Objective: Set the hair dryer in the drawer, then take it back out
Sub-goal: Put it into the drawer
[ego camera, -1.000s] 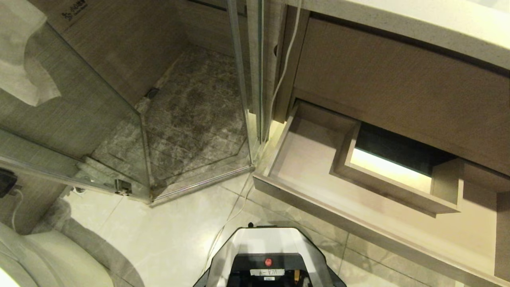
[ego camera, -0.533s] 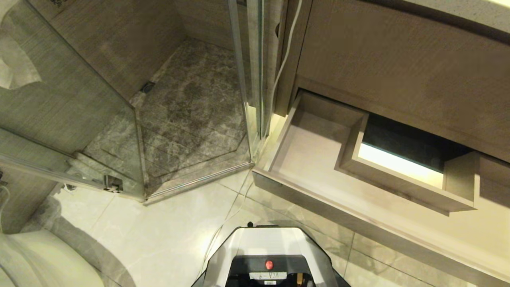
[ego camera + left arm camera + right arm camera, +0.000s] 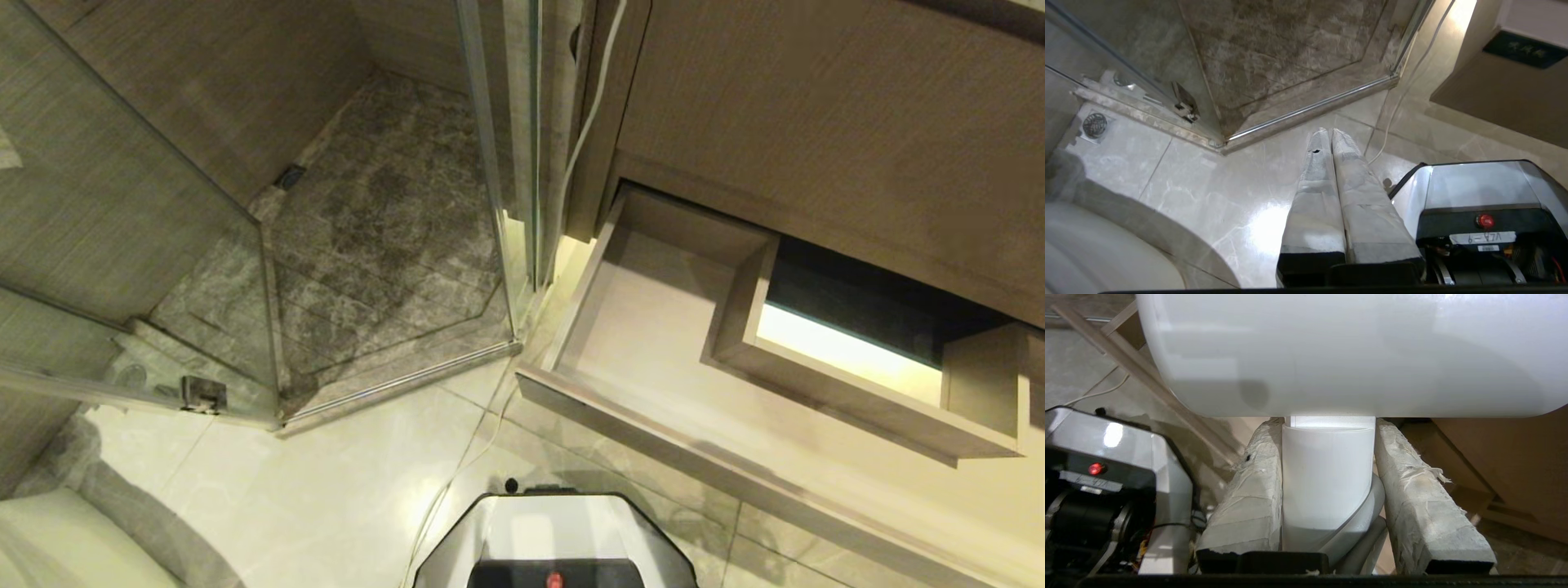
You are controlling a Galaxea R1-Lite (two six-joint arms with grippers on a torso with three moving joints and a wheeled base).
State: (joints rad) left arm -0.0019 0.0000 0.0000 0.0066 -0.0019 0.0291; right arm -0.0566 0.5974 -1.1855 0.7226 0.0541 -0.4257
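Note:
The drawer stands pulled open at the right of the head view, light wood-grain, with a boxed square cutout inside and nothing lying on its visible floor. Neither arm shows in that view. In the right wrist view the white hair dryer fills the picture, its barrel lying across beyond the fingertips. My right gripper is shut on its handle, one taped finger on each side, with cord loops behind the handle. The left gripper hangs shut and empty over the floor tiles beside my base.
A glass shower enclosure stands left of the cabinet, and a white cord hangs down between them and trails across the floor. My base is just before the drawer front. A toilet is at the near left.
The whole head picture has shifted: the countertop and towel have left view and the drawer sits further right. The camera moved, not the things. No arm entered that view.

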